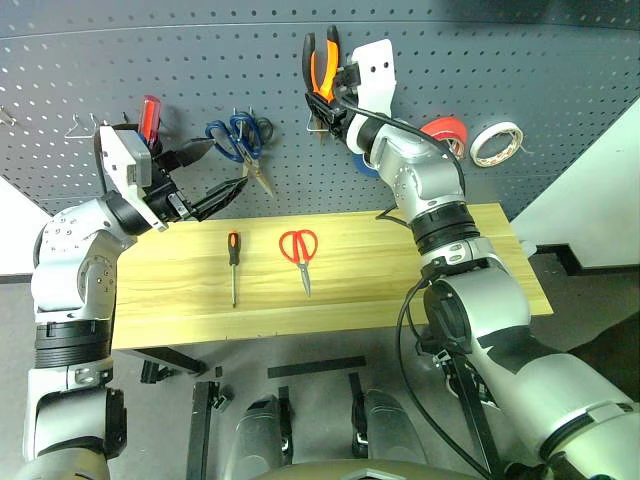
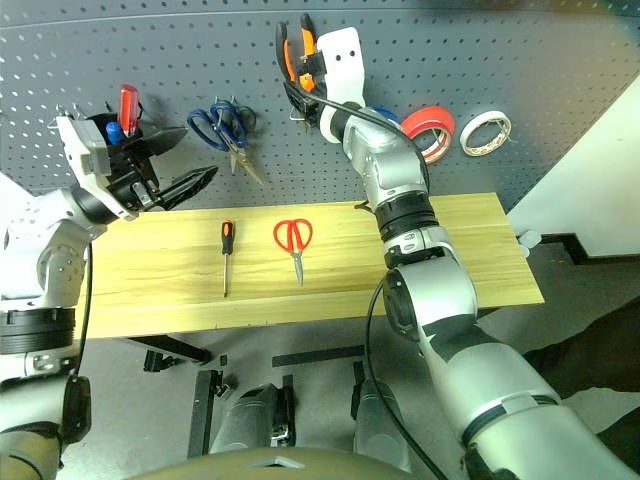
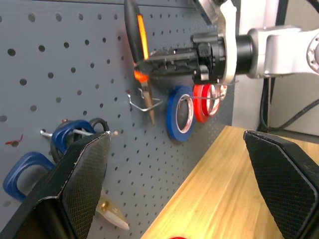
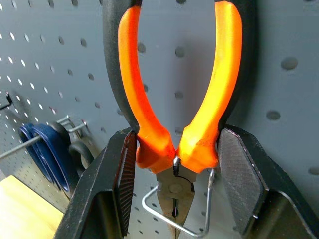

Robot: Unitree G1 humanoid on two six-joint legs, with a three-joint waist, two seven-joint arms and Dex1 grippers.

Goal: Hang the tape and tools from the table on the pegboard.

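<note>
My right gripper (image 4: pixel 177 172) is opening around the pliers (image 1: pixel 322 65), its fingers (image 4: pixel 122 184) on both sides of the orange-and-black handles, up against the pegboard (image 1: pixel 560 90). The pliers' nose sits inside a silver wire hook (image 4: pixel 174 219). The red-handled scissors (image 1: pixel 299 250) and the slim screwdriver (image 1: pixel 233 262) lie side by side on the table (image 1: pixel 480 270). Red tape (image 1: pixel 447 132) hangs on the pegboard to the right of my right arm. My left gripper (image 1: pixel 228 165) is open and empty, hovering above the table's left end.
A white roll (image 1: pixel 497 143) hangs beside the red tape, and a blue roll (image 3: pixel 179 112) hangs below the pliers. Blue-handled scissors (image 1: pixel 240 140) hang left of the pliers. A red-handled screwdriver (image 1: pixel 149 118) stands in a black cup behind my left gripper.
</note>
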